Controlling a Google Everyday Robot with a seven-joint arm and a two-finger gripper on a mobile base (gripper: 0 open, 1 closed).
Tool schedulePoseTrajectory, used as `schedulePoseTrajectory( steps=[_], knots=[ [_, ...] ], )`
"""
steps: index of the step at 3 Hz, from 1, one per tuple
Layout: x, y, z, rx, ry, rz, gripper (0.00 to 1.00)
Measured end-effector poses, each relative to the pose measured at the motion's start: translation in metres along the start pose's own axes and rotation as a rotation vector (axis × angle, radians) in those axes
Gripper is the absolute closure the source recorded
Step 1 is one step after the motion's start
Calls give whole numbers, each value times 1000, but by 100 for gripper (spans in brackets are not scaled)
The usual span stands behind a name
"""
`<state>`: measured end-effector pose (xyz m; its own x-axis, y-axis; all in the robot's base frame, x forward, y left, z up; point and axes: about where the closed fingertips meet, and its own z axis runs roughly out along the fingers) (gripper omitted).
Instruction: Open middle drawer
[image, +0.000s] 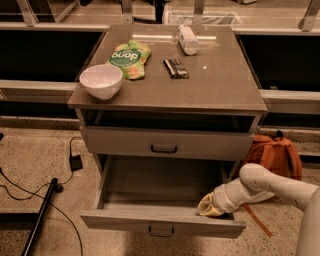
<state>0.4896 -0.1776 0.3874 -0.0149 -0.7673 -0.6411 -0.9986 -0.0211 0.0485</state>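
Note:
The middle drawer (120, 221) is pulled far out of the grey cabinet. Its plain grey box interior shows no contents, and its small dark bar handle (161, 231) sits at the centre of the front panel. My gripper (208, 206) reaches in from the right on a white arm (272, 186). It sits inside the drawer at the right front corner, just behind the front panel. The drawer above (125, 142), with its own dark handle (164, 148), is nearly closed, with a dark gap over it.
On the cabinet top (225, 85) stand a white bowl (101, 81), a green snack bag (129, 57), a dark bar (176, 68) and a pale bottle lying down (188, 40). An orange backpack (276, 152) leans at the right. A black pole (40, 220) and cables lie on the floor at the left.

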Motion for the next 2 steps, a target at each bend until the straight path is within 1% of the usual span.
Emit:
schedulePoseTrajectory(
  steps=[1,2],
  knots=[
    [-7,17,-3,-38,-37,19,100],
    [-22,44,-11,-79,-83,55,100]
  ],
)
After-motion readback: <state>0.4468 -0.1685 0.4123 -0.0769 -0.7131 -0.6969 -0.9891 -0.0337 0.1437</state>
